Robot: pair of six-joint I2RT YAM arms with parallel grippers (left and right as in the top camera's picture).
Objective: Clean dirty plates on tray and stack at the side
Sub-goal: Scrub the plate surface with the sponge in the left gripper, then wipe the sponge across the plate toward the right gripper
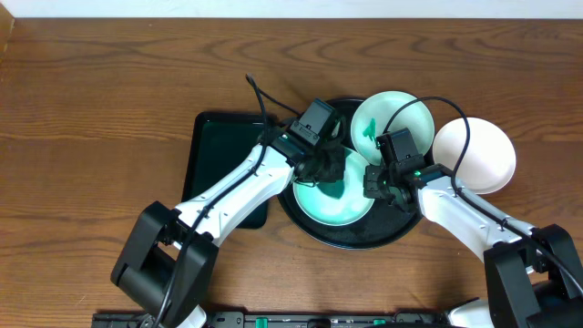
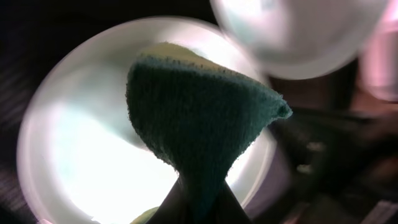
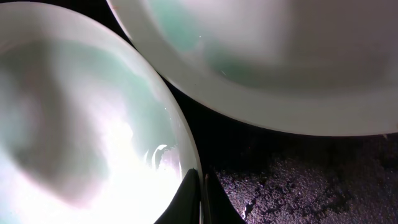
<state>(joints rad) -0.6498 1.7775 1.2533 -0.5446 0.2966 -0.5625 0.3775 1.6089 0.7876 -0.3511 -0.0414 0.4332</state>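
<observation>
Left gripper (image 1: 323,169) is clamped on a green sponge (image 2: 199,124) with yellow backing, pinched at its narrow end. The sponge's long axis runs straight out from the fingers, broad end over the front plate (image 1: 319,205). That plate lies flat, face up, directly under the left gripper on the black tray (image 1: 364,239); it's round, so no long axis.

Right gripper (image 3: 200,199) is pinched together on the same plate's rim, on its own left.

Rear plate (image 1: 405,114) is just beyond the right gripper, face up, green smear inside, nearly touching the front plate. Third plate (image 1: 478,155) is off the tray, right of the right gripper. Dark green rectangular tray (image 1: 223,159) is left of the left gripper.
</observation>
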